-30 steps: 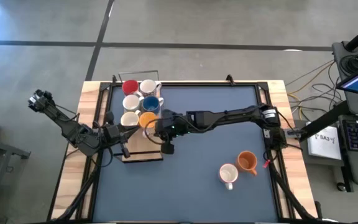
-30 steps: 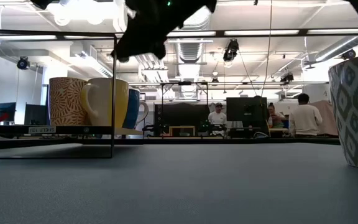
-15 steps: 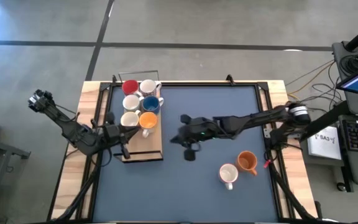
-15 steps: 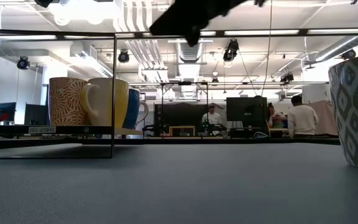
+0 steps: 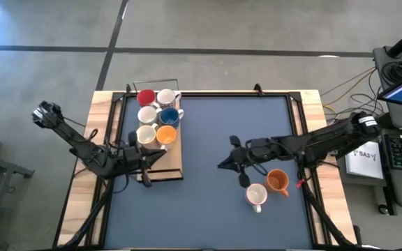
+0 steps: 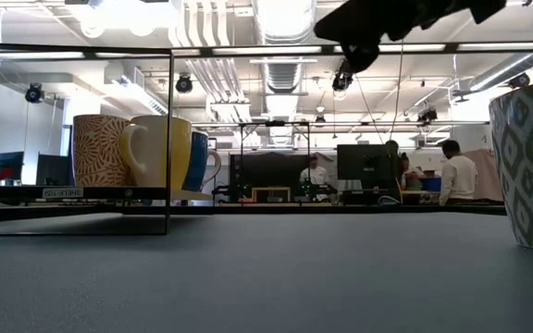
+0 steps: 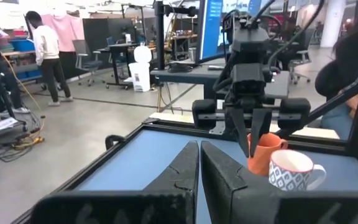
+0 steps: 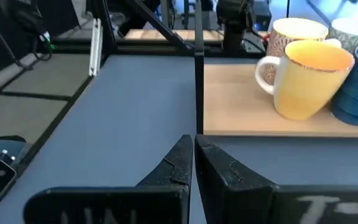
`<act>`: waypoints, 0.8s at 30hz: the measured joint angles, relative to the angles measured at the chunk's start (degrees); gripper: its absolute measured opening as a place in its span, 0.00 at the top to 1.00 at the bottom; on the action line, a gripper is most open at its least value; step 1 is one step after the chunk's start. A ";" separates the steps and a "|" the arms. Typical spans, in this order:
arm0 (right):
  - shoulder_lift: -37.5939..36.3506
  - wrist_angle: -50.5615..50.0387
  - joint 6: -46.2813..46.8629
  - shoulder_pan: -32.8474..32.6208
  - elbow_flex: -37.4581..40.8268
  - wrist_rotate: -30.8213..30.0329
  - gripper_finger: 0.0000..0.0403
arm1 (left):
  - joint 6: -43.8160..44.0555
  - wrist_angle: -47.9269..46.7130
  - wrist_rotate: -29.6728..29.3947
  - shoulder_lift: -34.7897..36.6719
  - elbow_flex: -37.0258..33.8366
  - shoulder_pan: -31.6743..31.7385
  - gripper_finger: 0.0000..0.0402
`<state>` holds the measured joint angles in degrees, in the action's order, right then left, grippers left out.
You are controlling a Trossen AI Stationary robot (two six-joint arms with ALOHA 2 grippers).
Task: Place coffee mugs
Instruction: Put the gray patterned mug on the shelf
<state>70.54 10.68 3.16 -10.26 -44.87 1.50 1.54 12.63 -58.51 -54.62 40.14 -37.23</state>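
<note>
Six coffee mugs (image 5: 156, 116) are seen upright on the wooden board (image 5: 165, 167), two more at table right, handles outward. The right gripper (image 5: 230, 162), shut and empty, has withdrawn from the board toward the white mug (image 5: 256, 194). The left gripper (image 5: 144, 159), shut and empty, is unchanged.

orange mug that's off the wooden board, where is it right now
In the high view the orange mug stands on the table's right side, beside the white patterned mug, just below the shut right gripper.
</note>
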 joint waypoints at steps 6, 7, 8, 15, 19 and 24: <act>-2.62 0.84 -0.20 0.00 2.09 0.00 0.98 | -2.38 -0.12 -0.01 -2.63 2.60 -0.02 1.00; -2.70 0.90 -0.24 0.00 2.13 0.00 0.98 | -2.53 -0.21 0.02 -3.21 3.07 -0.02 1.00; -2.74 0.80 -0.54 0.00 2.22 0.00 0.98 | -2.59 -0.37 0.02 -3.72 3.38 -0.02 1.00; -3.06 1.64 -2.34 -1.00 4.00 -0.02 0.98 | -4.06 -1.23 0.01 -6.40 5.19 -0.09 1.00; -3.97 3.02 -0.14 -2.82 5.90 0.00 0.98 | -4.05 -2.39 0.01 -6.74 5.77 -0.09 1.00; -5.81 -3.00 8.07 -5.00 6.44 -0.13 0.98 | -4.06 -2.92 0.01 -6.70 5.99 -0.09 1.00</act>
<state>64.73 7.68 11.23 -15.26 -38.44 1.37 -2.52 9.72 -58.50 -61.32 46.13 -37.32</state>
